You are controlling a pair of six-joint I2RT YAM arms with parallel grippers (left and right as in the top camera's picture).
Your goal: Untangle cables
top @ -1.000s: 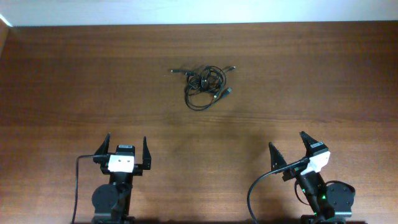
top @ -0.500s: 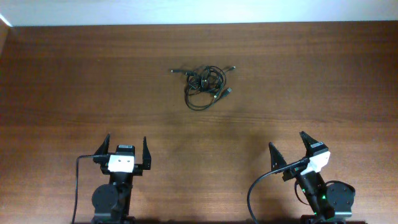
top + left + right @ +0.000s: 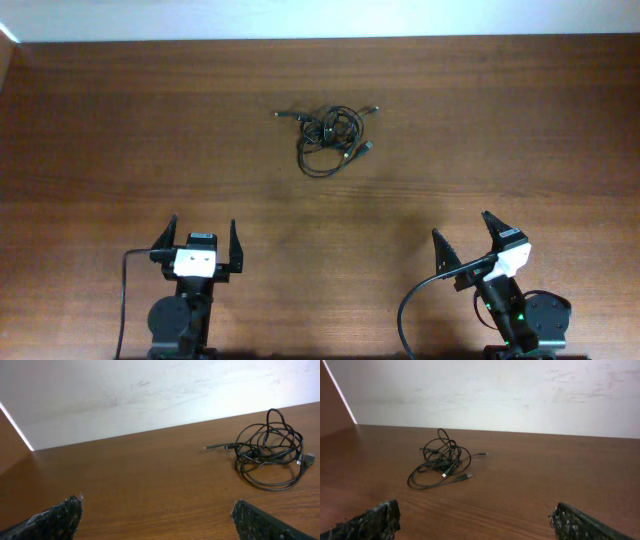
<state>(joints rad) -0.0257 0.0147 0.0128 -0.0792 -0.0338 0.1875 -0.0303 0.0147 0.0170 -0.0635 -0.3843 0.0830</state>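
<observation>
Nothing has moved in the last second: both arms sit parked at the near edge of the worktop [image 3: 500, 120], so I judge untangling has not begun. The left end effector [image 3: 203, 222] and right end effector [image 3: 460, 223] are spread wide, holding nothing. The cables [image 3: 327, 140] lie well apart from both, far-centre, as 1 small knotted bundle of thin black loops, with 1 wider loop nearest the arms and small plug ends poking out sideways.

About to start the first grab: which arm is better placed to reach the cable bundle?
Right, narrowly. The left gripper and right gripper are both open and about equally far from the cables, but the right one is turned toward them: its wrist view shows them nearer centre.
</observation>
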